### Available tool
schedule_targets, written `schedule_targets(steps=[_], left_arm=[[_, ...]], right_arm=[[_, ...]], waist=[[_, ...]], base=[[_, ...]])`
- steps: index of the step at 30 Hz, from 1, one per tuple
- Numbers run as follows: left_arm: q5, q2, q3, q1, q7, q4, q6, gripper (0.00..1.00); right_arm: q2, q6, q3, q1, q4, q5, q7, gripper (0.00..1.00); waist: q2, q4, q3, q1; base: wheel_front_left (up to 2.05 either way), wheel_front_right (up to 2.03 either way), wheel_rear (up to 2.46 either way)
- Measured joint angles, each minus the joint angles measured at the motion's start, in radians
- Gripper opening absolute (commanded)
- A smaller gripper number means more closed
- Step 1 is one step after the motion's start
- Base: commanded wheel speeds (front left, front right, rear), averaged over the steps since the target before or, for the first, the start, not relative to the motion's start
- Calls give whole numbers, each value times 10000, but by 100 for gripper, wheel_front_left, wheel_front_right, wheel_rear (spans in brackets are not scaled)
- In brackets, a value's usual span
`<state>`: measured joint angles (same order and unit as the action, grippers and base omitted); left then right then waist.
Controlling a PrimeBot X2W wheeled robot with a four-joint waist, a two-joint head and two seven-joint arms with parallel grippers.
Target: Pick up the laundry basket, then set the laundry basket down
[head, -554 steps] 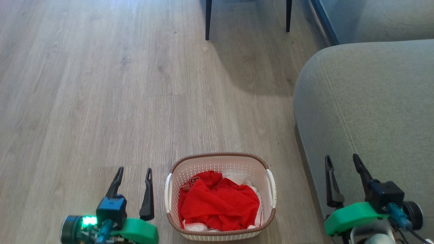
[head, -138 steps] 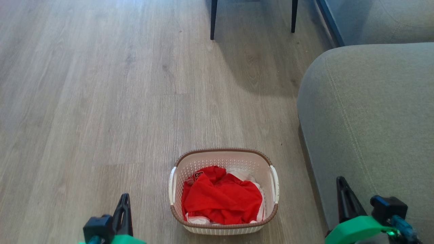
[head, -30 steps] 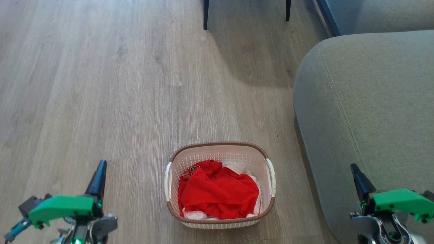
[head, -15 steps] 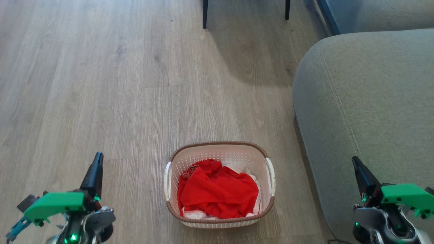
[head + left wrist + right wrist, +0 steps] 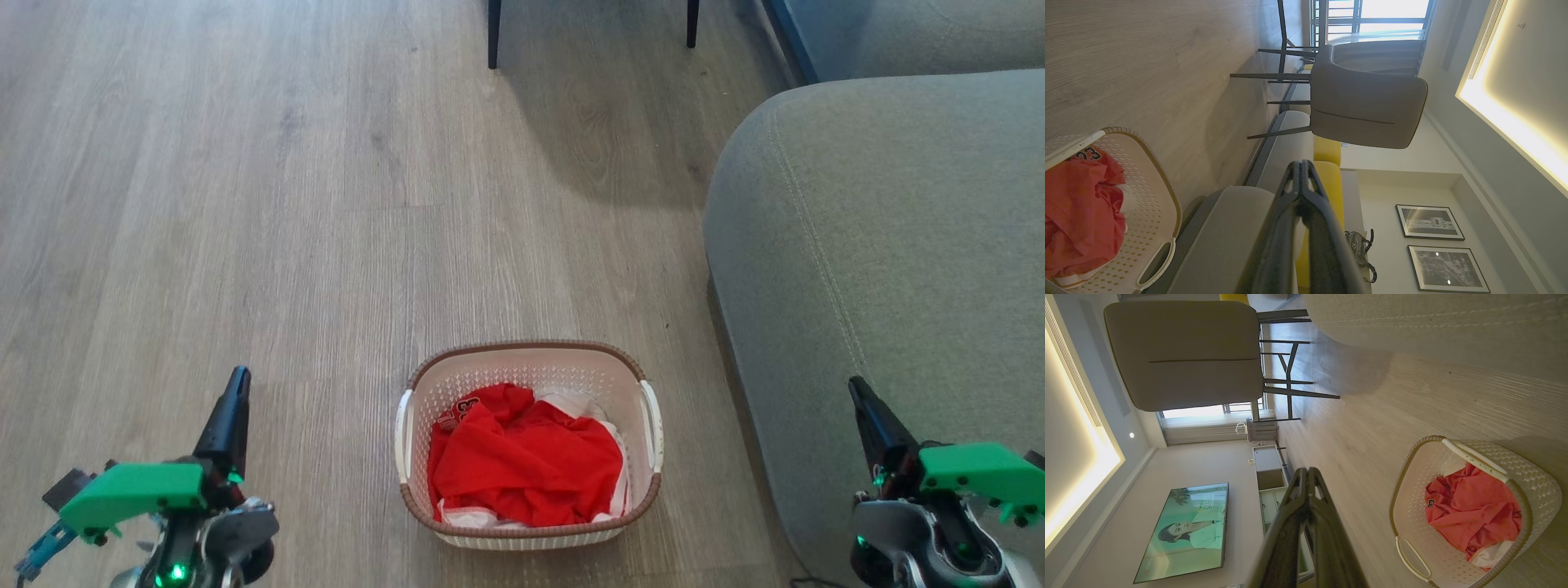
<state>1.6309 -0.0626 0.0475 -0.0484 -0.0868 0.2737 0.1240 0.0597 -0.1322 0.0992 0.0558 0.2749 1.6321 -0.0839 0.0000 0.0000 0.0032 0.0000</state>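
The laundry basket (image 5: pixel 522 349) stands on the wood floor low in the head view, cream with a brown rim and white side handles, holding red and white clothing (image 5: pixel 526 465). My left gripper (image 5: pixel 237 381) hangs well to its left, rolled on its side, fingers pressed together with nothing between them. My right gripper (image 5: pixel 856 387) is off to the basket's right, in front of the sofa arm, also shut and empty. Neither touches the basket. The left wrist view has the basket (image 5: pixel 1156 204) at lower left beside the shut left gripper (image 5: pixel 1301 164). Beside the shut right gripper (image 5: pixel 1307 471), the right wrist view shows the basket (image 5: pixel 1537 477) at lower right.
A grey sofa (image 5: pixel 890 245) rises close to the basket's right side. Dark chair legs (image 5: pixel 493 37) stand at the far end of the floor, belonging to a grey chair (image 5: pixel 1367 106). Open wood floor (image 5: pixel 245 204) stretches ahead and to the left.
Over the last second both grippers stayed still and shut. Earlier they stood upright and open closer to the basket; since then they rolled sideways and spread outward. The basket has not moved.
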Motion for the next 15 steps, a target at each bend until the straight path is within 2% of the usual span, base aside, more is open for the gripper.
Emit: schedule_targets(steps=[15], left_arm=[[0, 19, 31, 0, -17, 2, 0, 0]], right_arm=[[-4, 0, 42, 0, 2, -2, -29, 0]], waist=[[0, 0, -1, 0]], base=[[0, 0, 0]])
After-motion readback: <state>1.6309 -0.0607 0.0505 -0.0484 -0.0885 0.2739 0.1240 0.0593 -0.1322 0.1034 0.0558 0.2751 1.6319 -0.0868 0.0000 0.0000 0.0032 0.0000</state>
